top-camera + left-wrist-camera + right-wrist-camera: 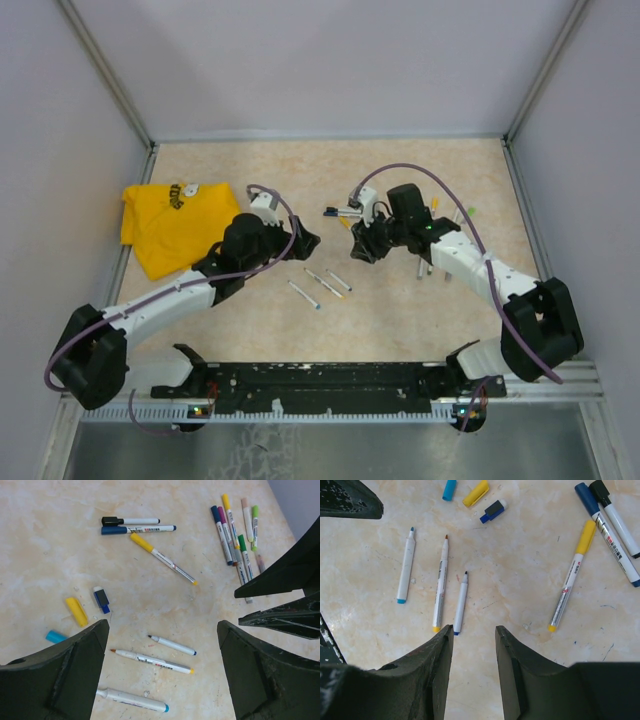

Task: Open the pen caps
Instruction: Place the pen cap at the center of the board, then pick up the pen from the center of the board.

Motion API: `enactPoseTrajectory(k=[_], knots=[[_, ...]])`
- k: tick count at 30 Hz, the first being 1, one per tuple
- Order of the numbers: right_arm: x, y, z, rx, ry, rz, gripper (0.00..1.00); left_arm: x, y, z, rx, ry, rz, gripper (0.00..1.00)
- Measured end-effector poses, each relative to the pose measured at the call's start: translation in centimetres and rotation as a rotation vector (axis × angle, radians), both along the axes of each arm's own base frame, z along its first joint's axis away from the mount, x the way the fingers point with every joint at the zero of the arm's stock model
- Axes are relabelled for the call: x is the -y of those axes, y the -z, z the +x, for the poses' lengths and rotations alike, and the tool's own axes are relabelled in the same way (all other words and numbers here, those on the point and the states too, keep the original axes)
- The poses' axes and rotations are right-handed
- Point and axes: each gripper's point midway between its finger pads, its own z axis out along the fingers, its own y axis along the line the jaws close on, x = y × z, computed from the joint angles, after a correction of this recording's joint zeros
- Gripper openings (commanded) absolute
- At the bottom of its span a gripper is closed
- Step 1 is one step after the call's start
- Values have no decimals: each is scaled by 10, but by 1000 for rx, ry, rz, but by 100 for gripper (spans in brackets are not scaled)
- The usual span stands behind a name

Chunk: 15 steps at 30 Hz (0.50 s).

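The left gripper [162,624] hangs with its jaws spread wide and nothing between them. The right gripper [474,629] has its jaws partway apart and is also empty. Both are over the middle of the table [420,160].

The biggest share of work left is the row of capped pens [232,526] near the table's right edge, well apart from both grippers. Nearer the middle, toward the far edge, a black-capped marker [131,521] and a blue-capped marker [137,529] lie side by side.

I judge that the coming move turns on the yellow-capped pen [570,580]. It lies just beside the right gripper's finger, on the side toward the far edge, with its tail about level with the fingertips. Its long axis runs away from that gripper, leaning slightly outward, and the yellow cap [585,537] is at the distant end. From the left gripper it lies farther ahead and crosses diagonally, so the right arm looks nearer. A grasp would need the jaws set across that axis.

Three bare pens [152,661] lie under the left gripper. Three loose caps [76,611], yellow, dark blue and light blue, rest beside them.
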Motion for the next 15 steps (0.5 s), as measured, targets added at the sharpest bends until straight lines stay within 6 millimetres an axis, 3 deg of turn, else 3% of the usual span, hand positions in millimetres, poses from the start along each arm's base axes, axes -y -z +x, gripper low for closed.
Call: enactPoseTrajectory(k=[15], knots=[[2, 1, 0, -1, -3, -2, 40, 4, -2, -6, 14, 59, -46, 98]])
